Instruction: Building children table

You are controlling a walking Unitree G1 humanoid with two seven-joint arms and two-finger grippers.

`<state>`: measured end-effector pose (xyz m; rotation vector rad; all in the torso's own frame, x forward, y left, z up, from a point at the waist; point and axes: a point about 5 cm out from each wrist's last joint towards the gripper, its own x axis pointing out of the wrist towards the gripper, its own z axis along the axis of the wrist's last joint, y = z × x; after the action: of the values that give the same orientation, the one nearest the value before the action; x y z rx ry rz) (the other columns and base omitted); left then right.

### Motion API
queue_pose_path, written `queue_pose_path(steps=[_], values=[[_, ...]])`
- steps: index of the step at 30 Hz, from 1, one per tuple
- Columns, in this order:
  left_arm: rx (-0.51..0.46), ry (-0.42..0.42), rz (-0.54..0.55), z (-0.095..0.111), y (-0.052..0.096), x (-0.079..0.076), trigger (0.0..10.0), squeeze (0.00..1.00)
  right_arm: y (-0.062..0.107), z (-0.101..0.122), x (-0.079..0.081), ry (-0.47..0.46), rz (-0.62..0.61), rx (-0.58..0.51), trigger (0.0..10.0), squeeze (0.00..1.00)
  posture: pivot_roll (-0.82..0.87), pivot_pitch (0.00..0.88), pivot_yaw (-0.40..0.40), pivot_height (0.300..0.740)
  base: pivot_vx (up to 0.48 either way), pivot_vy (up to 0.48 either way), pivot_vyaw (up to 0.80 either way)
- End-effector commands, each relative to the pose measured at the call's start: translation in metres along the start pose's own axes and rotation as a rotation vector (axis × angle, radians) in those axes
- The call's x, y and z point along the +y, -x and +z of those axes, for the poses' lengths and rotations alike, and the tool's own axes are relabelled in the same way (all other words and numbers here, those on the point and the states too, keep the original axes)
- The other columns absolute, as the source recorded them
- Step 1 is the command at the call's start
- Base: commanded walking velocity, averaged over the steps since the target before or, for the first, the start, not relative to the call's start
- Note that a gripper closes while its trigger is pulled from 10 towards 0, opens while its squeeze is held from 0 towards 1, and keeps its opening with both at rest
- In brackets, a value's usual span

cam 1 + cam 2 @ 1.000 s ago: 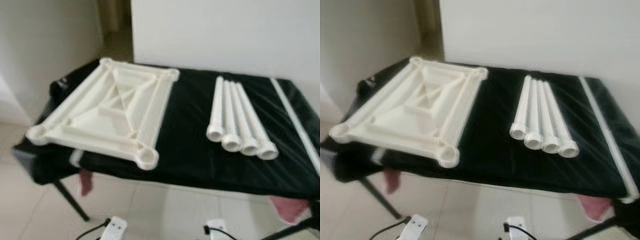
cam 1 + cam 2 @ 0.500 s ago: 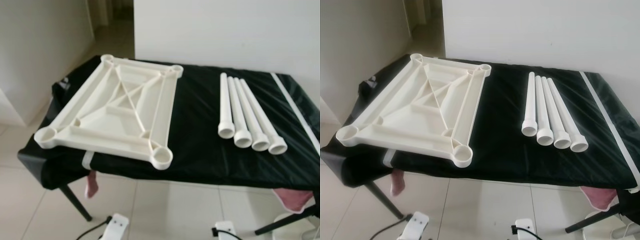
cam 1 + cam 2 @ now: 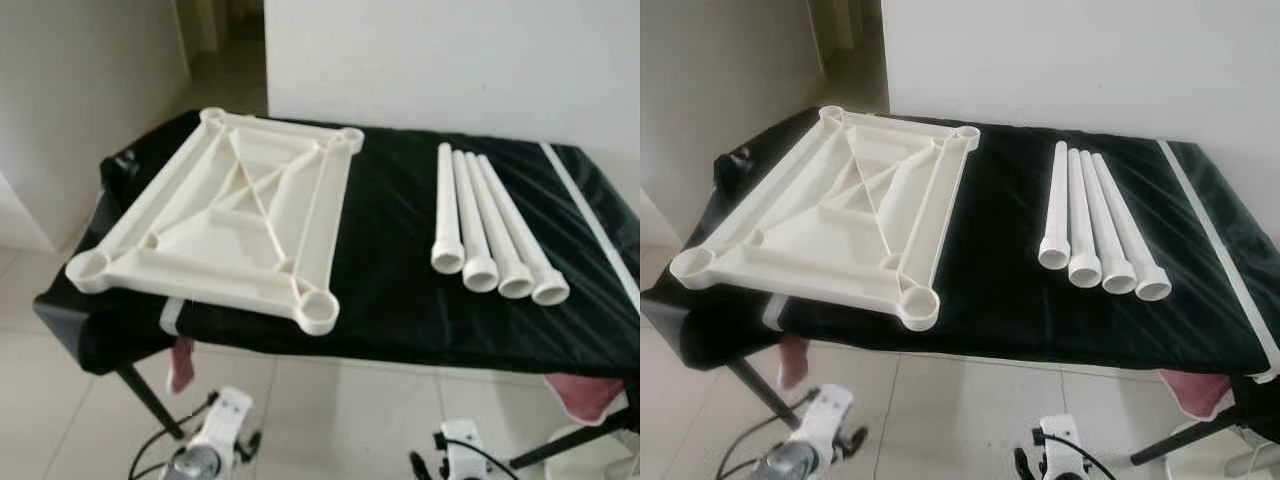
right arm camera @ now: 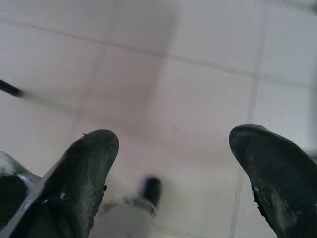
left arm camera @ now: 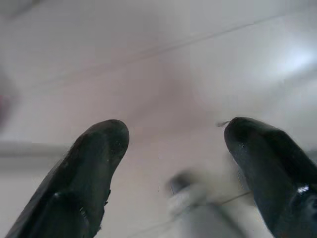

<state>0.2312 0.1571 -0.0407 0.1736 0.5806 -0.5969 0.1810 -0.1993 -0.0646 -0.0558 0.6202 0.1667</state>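
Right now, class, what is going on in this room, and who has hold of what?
Nothing is being held yet. A white table top lies upside down on the left of a black table, its corner sockets facing up. Four white legs lie side by side on the right, apart from it. The left gripper and the right gripper both hang low with fingers open, above the tiled floor. No leg is fitted yet.

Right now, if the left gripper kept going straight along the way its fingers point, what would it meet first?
Most likely the tiled floor. The left gripper hangs open with pale tiles ahead of it; a blurred pale shape sits low between its fingers, too unclear to name, and depth is uncertain.
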Motion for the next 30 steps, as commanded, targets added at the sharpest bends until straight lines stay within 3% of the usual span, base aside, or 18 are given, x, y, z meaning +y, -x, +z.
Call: queue_pose_path(steps=[1, 2, 3, 4, 10, 13, 17, 18, 20, 22, 27, 30], values=[[-0.060, 0.002, -0.152, 0.002, 0.004, -0.008, 10.0, 0.00, 0.003, 0.004, 0.002, 0.013, 0.073, -0.048, 10.0, 0.00, 0.13, 0.000, -0.017, 0.740, 0.000, 0.000, 0.00], [-0.100, -0.030, -0.245, 0.004, 0.013, -0.008, 10.0, 0.00, 0.007, 0.009, 0.003, 0.070, 0.158, -0.089, 10.0, 0.00, 0.13, 0.000, -0.020, 0.740, 0.000, 0.000, 0.00], [-0.100, -0.030, -0.245, 0.004, 0.013, -0.008, 10.0, 0.00, 0.007, 0.009, 0.003, 0.070, 0.158, -0.089, 10.0, 0.00, 0.13, 0.000, -0.020, 0.740, 0.000, 0.000, 0.00], [-0.124, -0.081, -0.379, 0.007, 0.027, -0.008, 10.0, 0.00, 0.016, 0.016, 0.005, 0.145, 0.287, -0.130, 10.0, 0.00, 0.13, 0.000, -0.021, 0.740, 0.000, 0.000, 0.00], [-0.129, -0.161, -0.463, 0.013, 0.038, -0.007, 10.0, 0.00, 0.024, 0.022, -0.001, 0.176, 0.392, -0.138, 10.0, 0.00, 0.13, 0.000, -0.025, 0.740, 0.000, 0.000, 0.00], [-0.114, -0.216, -0.571, 0.026, 0.049, -0.005, 10.0, 0.00, 0.034, 0.037, -0.008, 0.234, 0.533, -0.157, 10.0, 0.00, 0.13, 0.000, -0.026, 0.740, 0.000, 0.000, 0.00], [-0.111, -0.241, -0.601, 0.032, 0.053, -0.004, 10.0, 0.00, 0.037, 0.044, -0.012, 0.262, 0.562, -0.171, 10.0, 0.00, 0.13, 0.000, -0.026, 0.740, 0.000, 0.000, 0.00], [-0.201, -0.223, -0.618, 0.058, 0.056, -0.005, 10.0, 0.00, 0.043, 0.065, -0.016, 0.241, 0.590, -0.233, 10.0, 0.00, 0.12, 0.000, -0.019, 0.740, 0.000, 0.000, 0.00], [-0.233, -0.213, -0.636, 0.067, 0.060, -0.007, 10.0, 0.00, 0.046, 0.072, -0.016, 0.233, 0.605, -0.254, 10.0, 0.00, 0.12, 0.000, -0.019, 0.740, 0.000, 0.000, 0.00], [-0.288, -0.203, -0.705, 0.094, 0.080, -0.005, 10.0, 0.00, 0.062, 0.097, -0.011, 0.245, 0.680, -0.323, 10.0, 0.00, 0.12, 0.000, -0.019, 0.740, 0.000, 0.000, 0.00], [-0.318, -0.213, -0.758, 0.116, 0.099, -0.004, 10.0, 0.00, 0.074, 0.115, -0.003, 0.242, 0.782, -0.367, 10.0, 0.00, 0.12, 0.000, -0.018, 0.740, 0.000, 0.000, 0.00], [-0.364, -0.212, -0.700, 0.131, 0.101, 0.004, 10.0, 0.00, 0.078, 0.133, -0.004, 0.219, 0.786, -0.434, 10.0, 0.00, 0.12, 0.000, -0.018, 0.740, 0.000, 0.000, 0.00]])
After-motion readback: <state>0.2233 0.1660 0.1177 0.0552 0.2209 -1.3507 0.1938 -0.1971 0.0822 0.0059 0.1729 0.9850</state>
